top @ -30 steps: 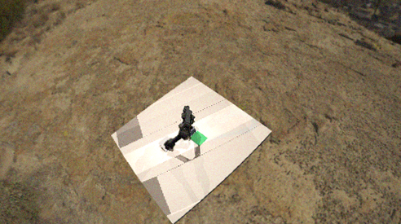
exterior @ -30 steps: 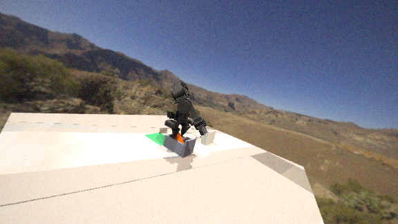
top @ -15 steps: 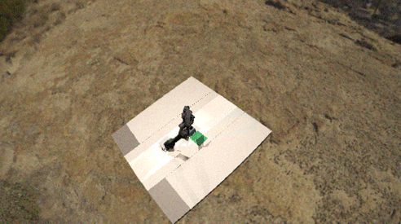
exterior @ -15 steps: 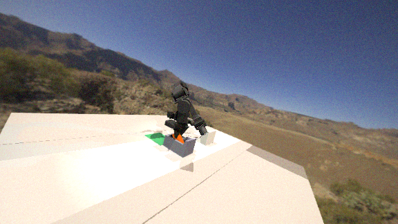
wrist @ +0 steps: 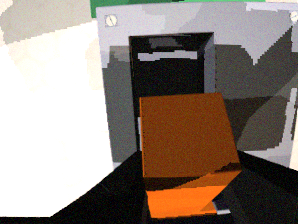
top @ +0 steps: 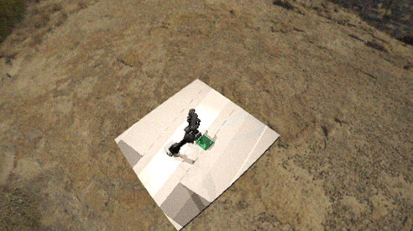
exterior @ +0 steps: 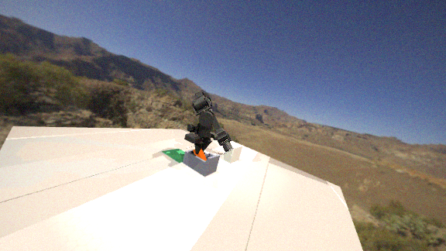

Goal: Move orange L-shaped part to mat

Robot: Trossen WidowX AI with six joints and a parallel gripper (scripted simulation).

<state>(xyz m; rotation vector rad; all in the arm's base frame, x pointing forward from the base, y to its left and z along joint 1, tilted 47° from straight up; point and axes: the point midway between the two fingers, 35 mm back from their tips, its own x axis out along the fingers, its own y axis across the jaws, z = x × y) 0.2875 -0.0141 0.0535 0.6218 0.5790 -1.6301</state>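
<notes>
The orange L-shaped part point(wrist: 185, 137) point(exterior: 200, 155) stands tipped up, one end raised out of the dark pocket point(wrist: 172, 63) of the grey tray point(wrist: 120, 103) point(exterior: 202, 165). My gripper point(wrist: 180, 157) point(exterior: 199, 149) is down at the tray and shut on the part's raised near end, with a dark finger on each side of it. The green mat point(exterior: 175, 155) point(top: 206, 143) lies flat on the far side of the tray, touching it. In the top view the arm point(top: 188, 130) hides the tray and the part.
A small white block point(exterior: 232, 154) stands close beside the tray, at the arm's foot. All of it sits on a pale, faceted platform point(top: 237, 153) point(exterior: 116, 201) with edges that drop off to bare brown ground all round.
</notes>
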